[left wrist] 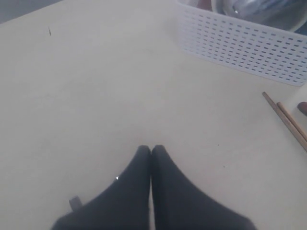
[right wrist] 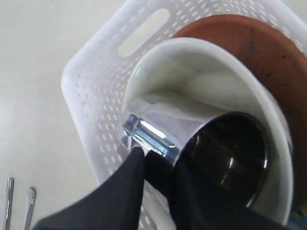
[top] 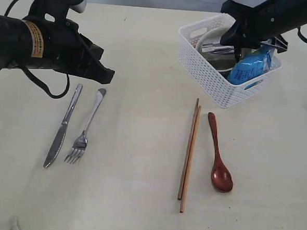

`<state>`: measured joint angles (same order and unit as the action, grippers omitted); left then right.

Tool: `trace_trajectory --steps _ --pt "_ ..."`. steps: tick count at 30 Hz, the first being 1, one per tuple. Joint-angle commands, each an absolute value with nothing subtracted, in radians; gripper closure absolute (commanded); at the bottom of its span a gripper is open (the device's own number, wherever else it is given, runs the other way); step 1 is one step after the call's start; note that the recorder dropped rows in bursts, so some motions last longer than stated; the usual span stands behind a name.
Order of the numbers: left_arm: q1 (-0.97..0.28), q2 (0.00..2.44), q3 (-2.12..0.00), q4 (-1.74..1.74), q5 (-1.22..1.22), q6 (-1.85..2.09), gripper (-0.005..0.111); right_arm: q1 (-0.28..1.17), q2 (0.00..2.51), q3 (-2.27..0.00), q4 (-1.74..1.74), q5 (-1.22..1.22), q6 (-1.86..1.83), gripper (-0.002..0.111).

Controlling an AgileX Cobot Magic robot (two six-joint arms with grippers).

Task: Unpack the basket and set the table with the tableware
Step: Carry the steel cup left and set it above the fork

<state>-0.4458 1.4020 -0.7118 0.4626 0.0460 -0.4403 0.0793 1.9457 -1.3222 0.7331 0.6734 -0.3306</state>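
While left gripper (left wrist: 151, 150) hangs shut over table (top: 146, 67), right gripper (right wrist: 143, 152) pinches steel cup (right wrist: 225, 158) handle inside cream bowl (right wrist: 192, 62) in white basket (right wrist: 86, 96). Orange label (top: 34, 39) on left arm (top: 4, 40), blue snack bag (top: 250, 66) print: unreadable.

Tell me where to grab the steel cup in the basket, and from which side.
Grip the steel cup by its flat shiny handle, coming down from above. The cup lies tipped on its side inside the cream bowl in the basket, so its round body is nested and only the handle stands free. The right tool is pinched there.
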Motion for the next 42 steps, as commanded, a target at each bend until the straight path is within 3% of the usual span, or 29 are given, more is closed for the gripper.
trace_trajectory --steps 1,10,15,18,24,34,42 --pt "-0.452 1.401 -0.709 0.46 0.064 -0.446 0.107 0.073 1.92 -1.318 0.683 0.655 -0.344 0.109" --pt "-0.444 1.401 -0.709 0.474 0.098 -0.442 0.107 0.163 1.673 -1.365 0.625 0.731 -0.438 0.109" --pt "-0.249 1.401 -0.709 0.459 0.18 -0.508 0.107 0.378 1.694 -1.428 0.541 0.741 -0.513 0.109" --pt "-0.138 1.401 -0.707 0.455 0.219 -0.538 0.107 0.54 1.801 -1.574 0.311 0.754 -0.363 0.109" --pt "-0.099 1.401 -0.705 0.455 0.239 -0.54 0.107 0.667 2.09 -1.9 0.104 0.94 -0.232 0.109" --pt "-0.099 1.401 -0.705 0.455 0.268 -0.569 0.107 0.718 2.496 -2.448 0.135 1.221 -0.304 0.109" --pt "-0.099 1.401 -0.705 0.47 0.311 -0.565 0.107 0.722 2.58 -2.547 0.168 1.221 -0.382 0.109"
